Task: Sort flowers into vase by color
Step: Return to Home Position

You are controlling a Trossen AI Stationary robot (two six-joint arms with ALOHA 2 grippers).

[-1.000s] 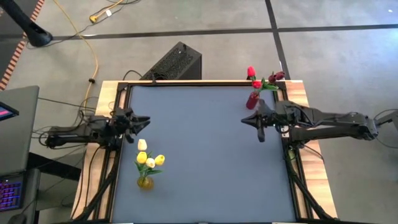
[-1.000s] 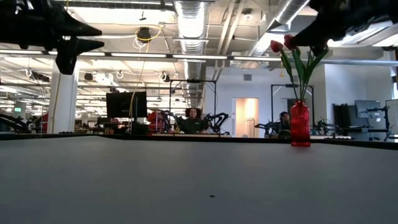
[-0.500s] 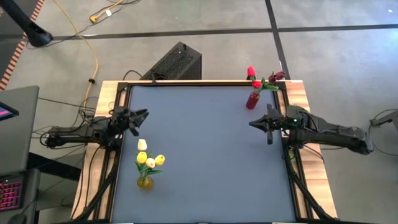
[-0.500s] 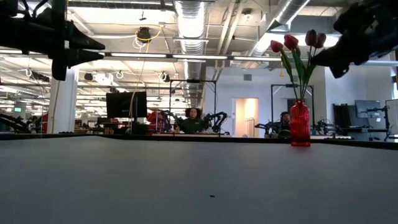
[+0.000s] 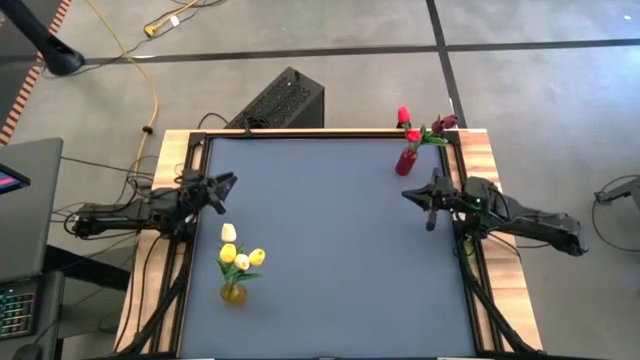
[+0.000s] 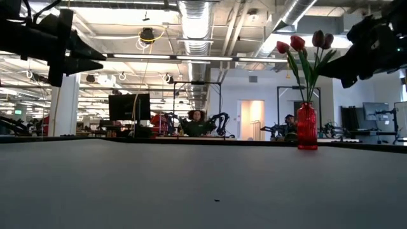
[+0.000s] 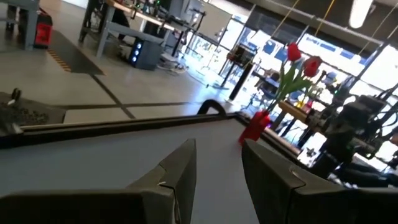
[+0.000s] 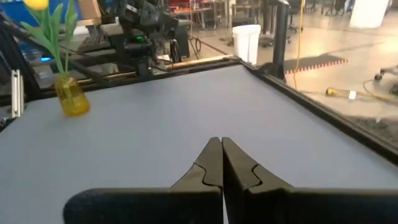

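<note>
At table's (image 5: 330, 240) left edge: left gripper (image 5: 228, 184) spread, empty, near yellow glass vase (image 5: 234, 293) of upright artificial tulips (image 5: 241, 258); right gripper (image 5: 410, 195) opposite, pressed together.

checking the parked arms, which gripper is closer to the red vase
Right. The right gripper hangs close by the red vase, at the table's right side; the left gripper is across the table at its left edge.

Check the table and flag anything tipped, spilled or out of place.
Nothing stands out. The red vase stands upright at the far right corner holding red tulips, the yellow vase upright near the left edge holding yellow and white tulips. The left end effector is open, the right end effector shut, both empty.
</note>
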